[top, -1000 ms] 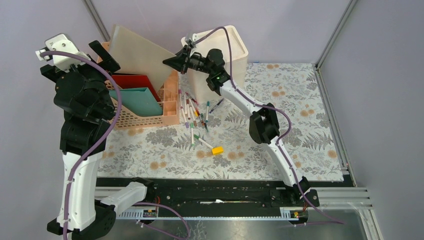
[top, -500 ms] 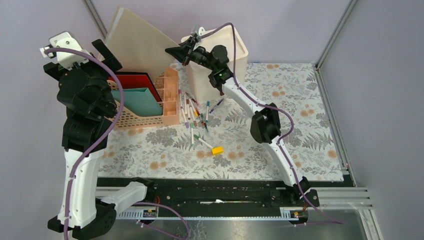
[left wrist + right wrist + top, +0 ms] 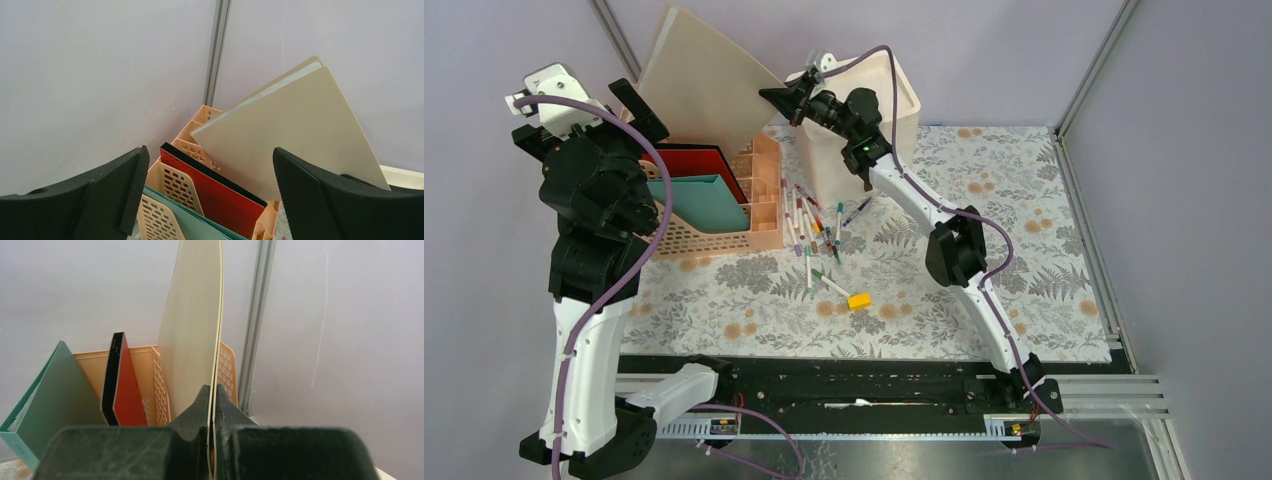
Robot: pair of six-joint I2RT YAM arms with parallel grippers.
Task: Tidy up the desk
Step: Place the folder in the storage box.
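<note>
The desk is covered in leaf-printed cloth. A peach file rack at its back left holds a red folder and a teal folder. My right gripper is shut on the corner of a beige folder, held tilted over the rack's back slot; in the right wrist view the beige folder runs edge-on between the fingers. My left gripper is open and empty, raised above the rack; its view shows the beige folder and the red folder.
Several markers lie scattered right of the rack. A yellow block lies nearer the front. A tall white bin stands at the back centre, behind the right arm. A black rail runs along the front edge.
My right gripper has lifted the beige folder up and slightly back, so it stands higher over the rack. The left arm has shifted only slightly.
</note>
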